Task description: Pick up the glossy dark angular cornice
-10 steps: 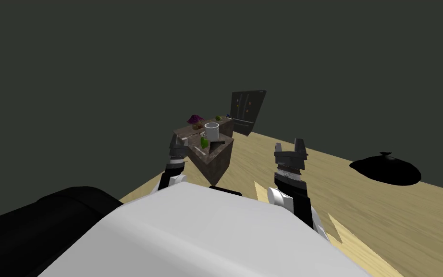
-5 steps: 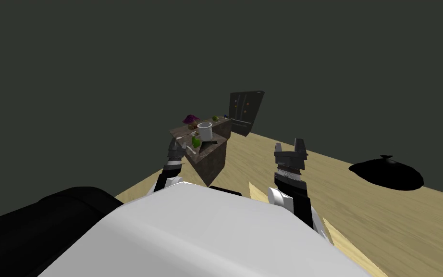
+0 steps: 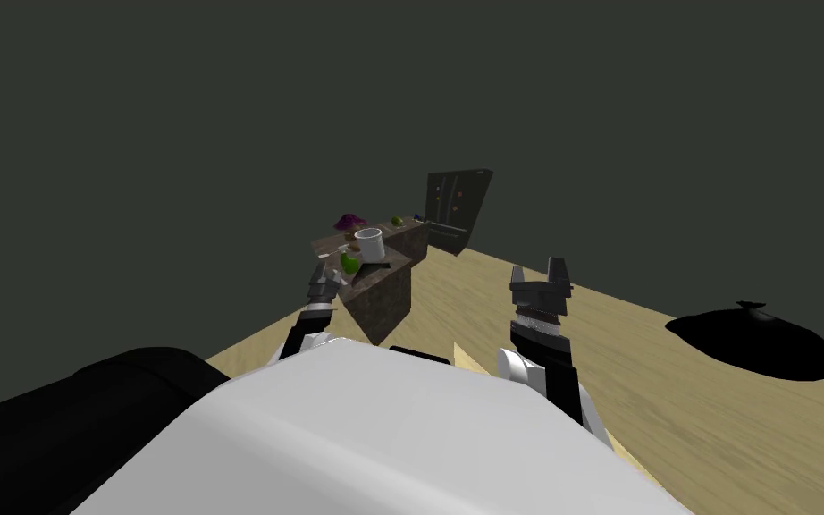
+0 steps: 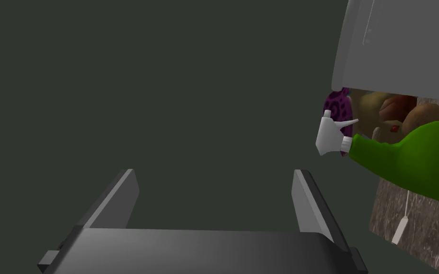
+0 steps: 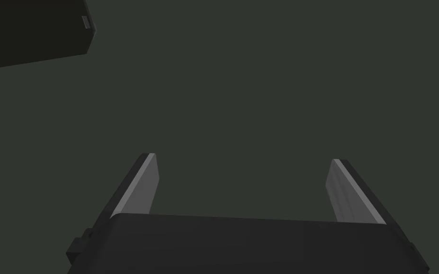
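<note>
- In the head view, your cornice [image 3: 382,265] appears to be the small dark angular patch on the counter [image 3: 383,299] top, just beside the white pot [image 3: 368,244]. It is too small there to tell which way its long axis runs.
- A green spray bottle [image 3: 349,263] stands on the pot's other side. A purple object [image 3: 348,221] sits further back, and a dark cabinet [image 3: 455,210] stands beyond the counter's far end.
- Your left gripper [image 3: 325,284] is near the counter's near corner, fingers spread and holding nothing.
- Your right gripper [image 3: 542,273] is well apart from the counter, over the wooden floor [image 3: 669,384], and is likewise spread and empty.
- A black shape [image 3: 754,344] lies on the floor off to the right.
- The left wrist view brings the bottle close. It stands upright with its white trigger head [image 4: 330,135] toward the purple object, off to one side of the spread fingers.
- The right wrist view faces a dark wall [image 5: 261,85], with a darker box [image 5: 28,28] at one corner.
</note>
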Tool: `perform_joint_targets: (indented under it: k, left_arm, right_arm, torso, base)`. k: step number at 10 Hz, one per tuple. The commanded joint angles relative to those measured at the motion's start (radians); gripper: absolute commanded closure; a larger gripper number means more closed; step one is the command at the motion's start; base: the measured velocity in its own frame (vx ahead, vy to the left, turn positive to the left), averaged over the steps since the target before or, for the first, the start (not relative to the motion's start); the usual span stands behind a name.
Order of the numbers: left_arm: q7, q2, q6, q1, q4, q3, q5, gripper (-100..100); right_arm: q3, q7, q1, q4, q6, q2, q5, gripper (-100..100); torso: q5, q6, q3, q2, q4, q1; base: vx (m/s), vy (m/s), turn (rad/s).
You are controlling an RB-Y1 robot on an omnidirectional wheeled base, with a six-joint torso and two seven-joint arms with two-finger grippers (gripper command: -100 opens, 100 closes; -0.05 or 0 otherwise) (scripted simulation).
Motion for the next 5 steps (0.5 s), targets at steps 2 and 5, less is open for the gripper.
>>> perform_joint_targets:
  k: [2, 5]
  left_arm:
    - [-0.009, 0.005, 0.019, 0.022, 0.037, 0.036, 0.020, -100]
    - [-0.021, 0.013, 0.038, 0.035, 0.091, 0.081, 0.038, -100]
  right_arm:
    - [0.000, 0.000, 0.000, 0.000, 0.000, 0.000, 0.000, 0]
    - [0.000, 0.000, 0.000, 0.000, 0.000, 0.000, 0.000, 0]
  torso:
    - [0.000, 0.000, -0.001, -0.001, 0.000, 0.002]
    - [0.000, 0.000, -0.004, -0.006, -0.001, 0.000]
  base:
    - [0.128, -0.222, 0.126]
    - [0.180, -0.250, 0.189]
